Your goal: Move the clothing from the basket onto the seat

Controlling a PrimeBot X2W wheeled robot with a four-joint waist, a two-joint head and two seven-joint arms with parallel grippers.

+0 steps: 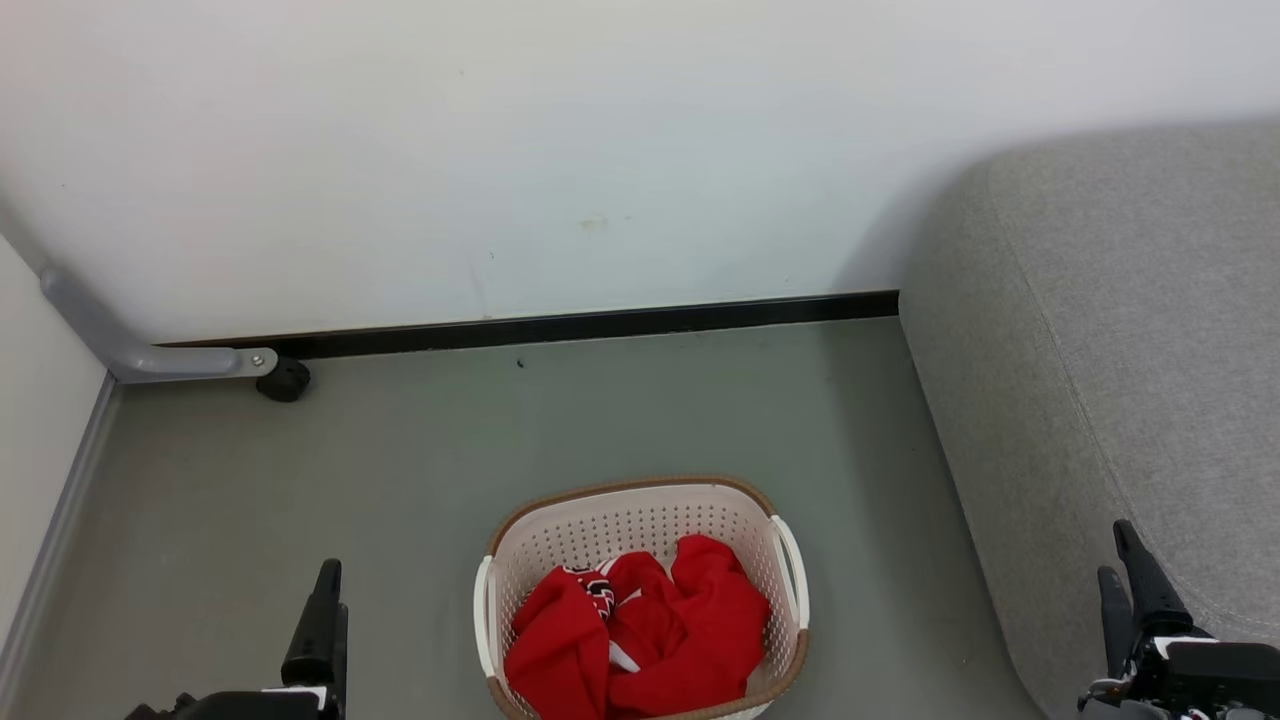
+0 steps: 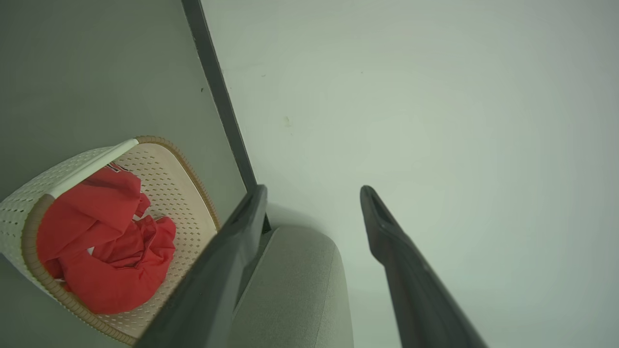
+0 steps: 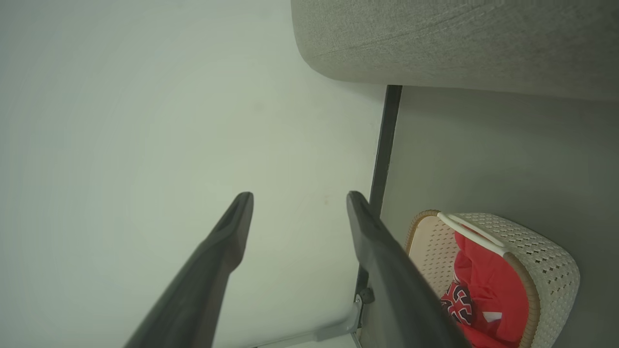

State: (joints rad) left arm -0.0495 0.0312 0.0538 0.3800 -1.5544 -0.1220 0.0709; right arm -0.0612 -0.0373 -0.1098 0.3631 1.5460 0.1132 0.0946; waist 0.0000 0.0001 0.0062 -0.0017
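The cream perforated basket [image 1: 630,488] with a brown rim stands on the grey floor at the bottom centre of the head view. Crumpled red clothing [image 1: 650,630] with white trim and black-and-white markings lies inside it. The light-grey seat [image 1: 1150,350] rises to the basket's right. My left gripper [image 1: 330,600] hangs open to the left of the basket, well apart from it. My right gripper [image 1: 1115,550] is open in front of the seat's edge. In the left wrist view, the open gripper [image 2: 314,193] points at the wall, with basket [image 2: 186,162], clothing [image 2: 106,241] and seat [image 2: 295,290] below. The right wrist view shows its open gripper [image 3: 298,198], the basket [image 3: 546,251], clothing [image 3: 488,285] and seat [image 3: 459,38].
A white wall with a black baseboard [image 1: 600,325] runs behind the basket. A grey metal leg with a black caster [image 1: 285,380] sits at the far left by a pale side panel. Bare grey floor [image 1: 400,450] lies around the basket.
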